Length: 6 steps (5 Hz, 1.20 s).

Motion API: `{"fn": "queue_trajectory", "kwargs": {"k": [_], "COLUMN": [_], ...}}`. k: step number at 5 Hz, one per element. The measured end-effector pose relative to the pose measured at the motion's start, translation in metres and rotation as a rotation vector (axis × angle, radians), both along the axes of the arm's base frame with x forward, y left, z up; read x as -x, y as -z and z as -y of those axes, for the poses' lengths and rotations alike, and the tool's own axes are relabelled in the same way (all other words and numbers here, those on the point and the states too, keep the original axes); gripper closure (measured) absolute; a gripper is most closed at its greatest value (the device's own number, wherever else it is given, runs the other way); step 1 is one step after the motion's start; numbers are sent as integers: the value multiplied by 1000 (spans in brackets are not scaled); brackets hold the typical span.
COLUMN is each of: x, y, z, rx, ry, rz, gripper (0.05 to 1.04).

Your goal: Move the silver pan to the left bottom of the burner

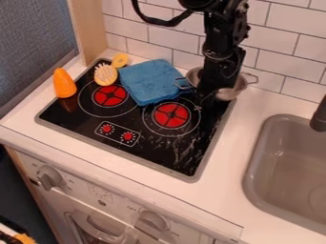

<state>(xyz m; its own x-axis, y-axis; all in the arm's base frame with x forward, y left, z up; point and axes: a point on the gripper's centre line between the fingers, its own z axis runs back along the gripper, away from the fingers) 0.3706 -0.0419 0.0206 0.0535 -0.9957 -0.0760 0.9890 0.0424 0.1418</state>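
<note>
Silver pan point(227, 94) at back of stove point(153, 153), blue cloth point(150, 80) just beside

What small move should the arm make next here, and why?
Probably a firm grip on the silver pan, then a slight lift before any travel. The gripper is already down at the pan, which is at the back right of the stovetop, away from its goal. One handle overlaps the blue cloth in this view, so dragging might catch it.
</note>
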Motion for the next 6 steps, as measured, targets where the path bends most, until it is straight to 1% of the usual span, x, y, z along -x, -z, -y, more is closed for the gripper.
{"fn": "queue_trajectory", "kwargs": {"k": [1,2,3,4,5,6], "x": [11,20,29,45,73,97], "y": [-4,-13,-38,-62,-69,-74], "z": [-1,-1,0,-1,-14,-40], "rx": [-7,-21,-57,-82,-111,-138], "ry": [-3,-18,-31,-49,-97,-191], "rz": [-2,12,61,115,124,121], "gripper": [999,999,1000,1007,1010,1010]}}
